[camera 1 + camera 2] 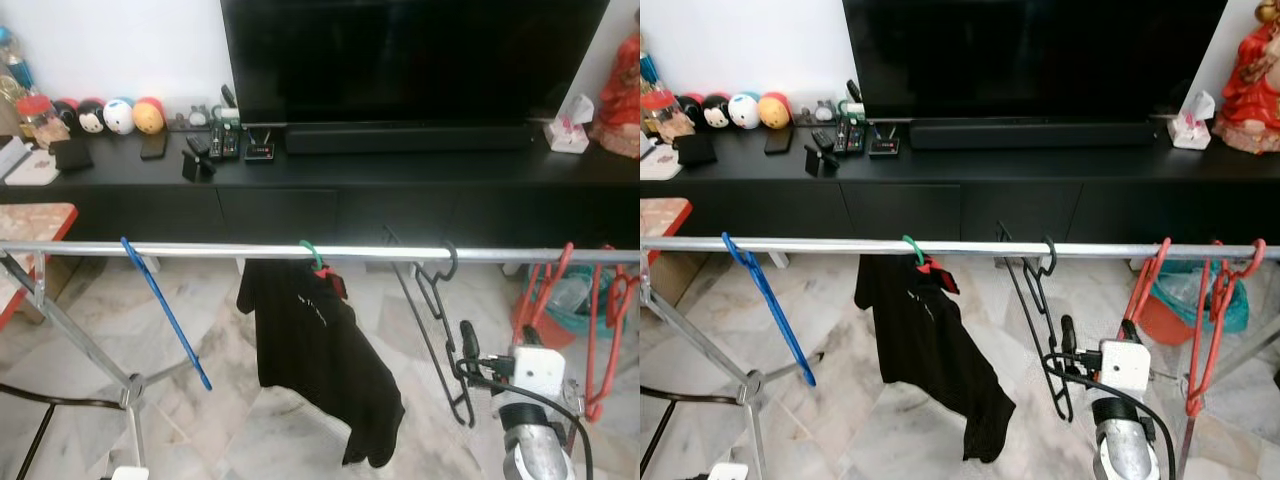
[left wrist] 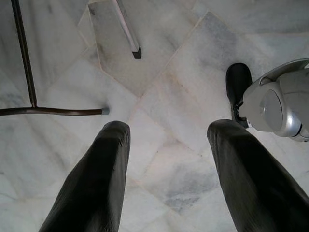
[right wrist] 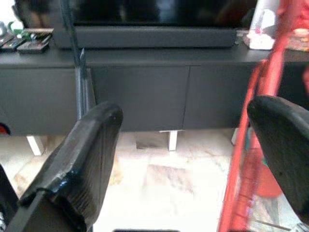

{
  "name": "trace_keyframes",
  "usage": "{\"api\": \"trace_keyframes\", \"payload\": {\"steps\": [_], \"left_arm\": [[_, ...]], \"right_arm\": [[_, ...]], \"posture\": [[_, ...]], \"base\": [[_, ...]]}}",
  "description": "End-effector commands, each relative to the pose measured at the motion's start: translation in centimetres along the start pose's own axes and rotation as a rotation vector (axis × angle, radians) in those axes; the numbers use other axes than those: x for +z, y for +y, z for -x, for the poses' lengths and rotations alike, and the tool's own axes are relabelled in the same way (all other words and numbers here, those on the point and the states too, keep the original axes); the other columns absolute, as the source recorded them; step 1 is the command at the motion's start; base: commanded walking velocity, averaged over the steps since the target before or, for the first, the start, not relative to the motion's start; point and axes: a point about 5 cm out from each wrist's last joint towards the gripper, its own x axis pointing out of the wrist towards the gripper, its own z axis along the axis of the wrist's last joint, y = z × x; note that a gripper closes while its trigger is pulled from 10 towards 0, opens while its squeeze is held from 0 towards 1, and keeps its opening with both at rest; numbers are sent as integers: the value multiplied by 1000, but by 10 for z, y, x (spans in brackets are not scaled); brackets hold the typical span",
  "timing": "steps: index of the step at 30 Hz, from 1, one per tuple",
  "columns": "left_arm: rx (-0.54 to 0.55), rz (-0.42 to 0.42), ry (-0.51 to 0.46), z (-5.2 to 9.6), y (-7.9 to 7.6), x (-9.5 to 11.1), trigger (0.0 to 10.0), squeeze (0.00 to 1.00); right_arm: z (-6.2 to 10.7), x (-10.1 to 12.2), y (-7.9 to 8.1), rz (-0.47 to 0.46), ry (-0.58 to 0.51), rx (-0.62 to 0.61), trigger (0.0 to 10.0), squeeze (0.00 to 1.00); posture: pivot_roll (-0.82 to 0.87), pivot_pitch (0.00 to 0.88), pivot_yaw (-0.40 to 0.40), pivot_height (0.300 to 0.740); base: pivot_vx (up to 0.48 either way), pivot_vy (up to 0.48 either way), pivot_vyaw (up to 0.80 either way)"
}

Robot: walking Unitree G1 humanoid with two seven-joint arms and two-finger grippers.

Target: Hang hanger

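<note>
Black hanger [image 1: 437, 330] hooked over the rail [image 1: 200, 250], so hanging looks done, only withdrawal left; right gripper [image 3: 188, 159] wide open, empty, just below the rail beside it; left gripper [image 2: 169, 179] open, empty, floorward.

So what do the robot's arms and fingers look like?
The right arm is a shiny silver tube with a white box on top and black cables looping around it. Each gripper has two long, thick black fingers: the right gripper and the left gripper look the same. A rounded silver-grey part shows beside the left fingers.
</note>
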Motion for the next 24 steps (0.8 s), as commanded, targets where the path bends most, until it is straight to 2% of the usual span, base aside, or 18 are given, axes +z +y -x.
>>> {"api": "trace_keyframes", "payload": {"steps": [1, 8, 12, 14, 15, 17, 18, 24], "left_arm": [[10, -22, 16, 0, 3, -3, 10000, 0], [12, -25, 14, 0, 3, -3, 10000, 0], [12, -28, 13, 0, 3, -2, 10000, 0], [13, -28, 12, 0, 3, -2, 10000, 0], [13, -27, 12, 0, 3, -2, 10000, 0], [14, -27, 12, 0, 3, -2, 10000, 0], [13, -27, 12, 0, 3, -2, 10000, 0], [11, -26, 13, 0, 2, -3, 10000, 0]], "right_arm": [[3, 8, -1, -8, -31, -15, 10000, 0], [17, 16, -2, 21, -59, -33, 10000, 0], [28, 12, -14, 52, -15, -152, 10000, 0], [43, 6, -35, 98, 51, -368, 10000, 0], [46, 4, -38, 116, 75, -402, 10000, 0], [53, -1, -43, 83, 105, -472, 10000, 0], [60, -9, -46, 71, 158, -522, 10000, 0], [67, -29, -46, 60, 284, -540, 10000, 0]], "posture": [[-35, 0, 8, 719], [-47, 0, 8, 719], [-50, 0, 5, 719], [-50, 0, 4, 719], [-50, 0, 4, 719], [-57, 0, 4, 719], [-59, 0, 7, 719], [-52, 0, 4, 719]], "base": [[0, 0, 0], [0, 0, 0], [0, 0, 0], [0, 0, 0], [0, 0, 0], [0, 0, 0], [0, 0, 0], [0, 0, 0]]}}
